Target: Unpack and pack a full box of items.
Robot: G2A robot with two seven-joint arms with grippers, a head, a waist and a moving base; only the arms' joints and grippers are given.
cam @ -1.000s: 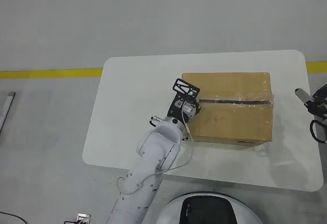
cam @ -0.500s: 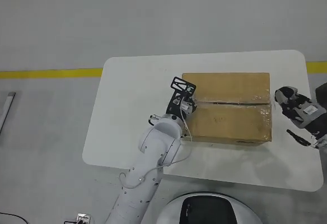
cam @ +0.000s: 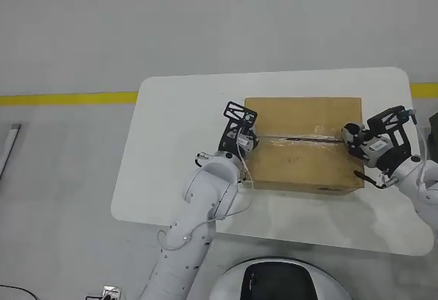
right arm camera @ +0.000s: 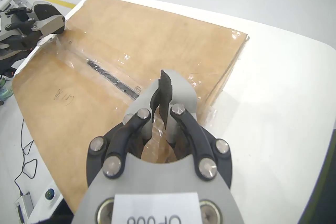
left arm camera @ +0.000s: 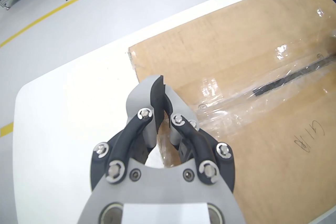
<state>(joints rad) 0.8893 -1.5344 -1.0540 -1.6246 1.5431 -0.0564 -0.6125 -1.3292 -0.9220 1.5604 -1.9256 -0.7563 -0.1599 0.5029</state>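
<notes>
A brown cardboard box lies on the white table, its top flaps sealed by clear tape along the middle seam. My left gripper is shut at the box's left end, right at the start of the tape; nothing shows between its fingers. My right gripper is shut over the opposite end of the seam, its tips just above the box top. The left gripper also shows far off in the right wrist view, touching the box edge.
Bare table spreads to the left of the box and along the front edge. A yellow floor line runs behind the table. A grey bar lies on the floor at the far left.
The right arm has swung in from beyond the table's right edge to the box's right end. The left gripper has shifted slightly left along the box's left end.
</notes>
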